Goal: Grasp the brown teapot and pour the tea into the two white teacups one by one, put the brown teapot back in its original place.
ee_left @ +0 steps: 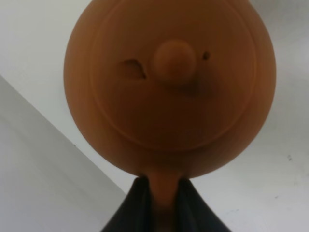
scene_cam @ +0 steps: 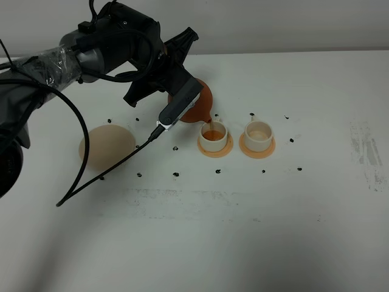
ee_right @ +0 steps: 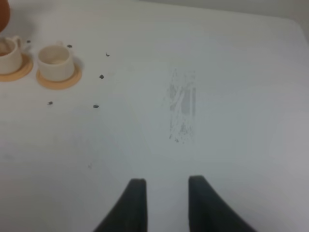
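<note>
White tabletop and pale wall frame the scene. One black, plastic-wrapped left arm stretches in from the left. The left jaws are clamped on the loop handle of the single brown teapot. The pot hangs tilted above the tabletop, spout down over the nearer of two white teacups, a thin stream running into it.

One round beige saucer lies to the left, well apart from the pot. The left teacup holds reddish-brown tea; the right teacup shows a pale interior. Two orange coasters carry them, the left coaster and the right coaster, just beside each other.

A black cable trails from the arm past the saucer's edge. The right jaws, caught only by their own wrist camera, stand slightly apart over the tabletop, gripping nothing. They face a grey scuff well right of the cups. Small dark specks dot the surface around the crockery.
</note>
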Motion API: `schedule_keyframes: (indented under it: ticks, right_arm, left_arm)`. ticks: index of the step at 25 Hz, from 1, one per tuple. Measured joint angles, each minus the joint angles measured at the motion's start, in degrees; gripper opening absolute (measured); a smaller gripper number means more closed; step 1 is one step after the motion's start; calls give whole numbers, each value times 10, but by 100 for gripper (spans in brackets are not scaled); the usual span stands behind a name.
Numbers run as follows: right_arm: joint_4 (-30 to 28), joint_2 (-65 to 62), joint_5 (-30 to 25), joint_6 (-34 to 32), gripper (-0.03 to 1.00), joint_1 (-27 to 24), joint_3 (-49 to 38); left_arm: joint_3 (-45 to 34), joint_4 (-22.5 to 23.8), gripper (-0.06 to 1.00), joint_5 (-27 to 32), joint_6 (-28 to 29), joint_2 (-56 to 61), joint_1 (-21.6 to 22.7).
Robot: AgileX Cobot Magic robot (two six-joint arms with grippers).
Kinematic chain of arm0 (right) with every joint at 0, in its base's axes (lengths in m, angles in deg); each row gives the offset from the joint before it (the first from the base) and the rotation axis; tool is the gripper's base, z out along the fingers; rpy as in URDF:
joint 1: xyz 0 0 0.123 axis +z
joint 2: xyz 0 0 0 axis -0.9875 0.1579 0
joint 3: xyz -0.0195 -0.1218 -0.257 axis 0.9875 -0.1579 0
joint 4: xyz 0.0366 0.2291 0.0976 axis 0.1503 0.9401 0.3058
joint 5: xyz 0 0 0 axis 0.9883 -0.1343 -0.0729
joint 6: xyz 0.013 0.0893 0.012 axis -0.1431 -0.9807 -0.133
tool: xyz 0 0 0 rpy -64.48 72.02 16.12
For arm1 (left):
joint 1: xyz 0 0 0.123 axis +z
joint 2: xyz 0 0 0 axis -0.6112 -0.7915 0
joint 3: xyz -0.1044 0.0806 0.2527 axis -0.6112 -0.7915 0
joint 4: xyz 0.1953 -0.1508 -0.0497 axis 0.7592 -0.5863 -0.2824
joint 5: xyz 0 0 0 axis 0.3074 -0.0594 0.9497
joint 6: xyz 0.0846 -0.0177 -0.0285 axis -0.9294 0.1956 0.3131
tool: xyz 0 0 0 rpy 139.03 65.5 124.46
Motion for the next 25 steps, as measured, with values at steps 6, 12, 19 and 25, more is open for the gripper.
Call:
schedule_keyframes:
  ticks: [6, 12, 19, 25]
  right_arm:
    - [0, 0, 0, 0, 23, 0, 0]
    - [0, 0, 0, 0, 23, 0, 0]
    - [0, 0, 0, 0, 23, 0, 0]
    - [0, 0, 0, 0, 23, 0, 0]
  left_arm:
    - [0, 2, 13, -12, -21, 0, 0]
    - [0, 4, 13, -18, -37, 0, 0]
    - [0, 4, 13, -28, -50, 0, 0]
    - [0, 4, 13, -28, -61, 0, 0]
